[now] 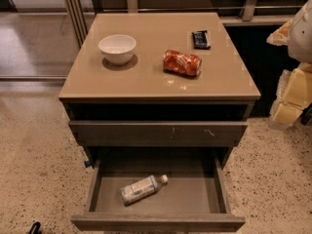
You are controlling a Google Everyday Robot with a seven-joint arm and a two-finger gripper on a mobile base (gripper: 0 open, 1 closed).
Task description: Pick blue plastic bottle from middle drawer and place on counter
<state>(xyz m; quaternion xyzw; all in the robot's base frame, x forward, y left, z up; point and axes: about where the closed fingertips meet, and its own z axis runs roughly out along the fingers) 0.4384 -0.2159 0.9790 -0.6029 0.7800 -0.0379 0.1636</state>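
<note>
Bluish clear plastic bottle [143, 189] lies in shallow grey drawer [195, 200], down-left of cream gripper [291, 99]; claw is open; reach step ahead: descend leftward.

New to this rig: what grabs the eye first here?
The open drawer at bottom, the blue plastic bottle lying on its side inside. On the counter: a white bowl left, a crushed orange-red can centre. The gripper is partly in view; pale arm parts sit at right edge.
</note>
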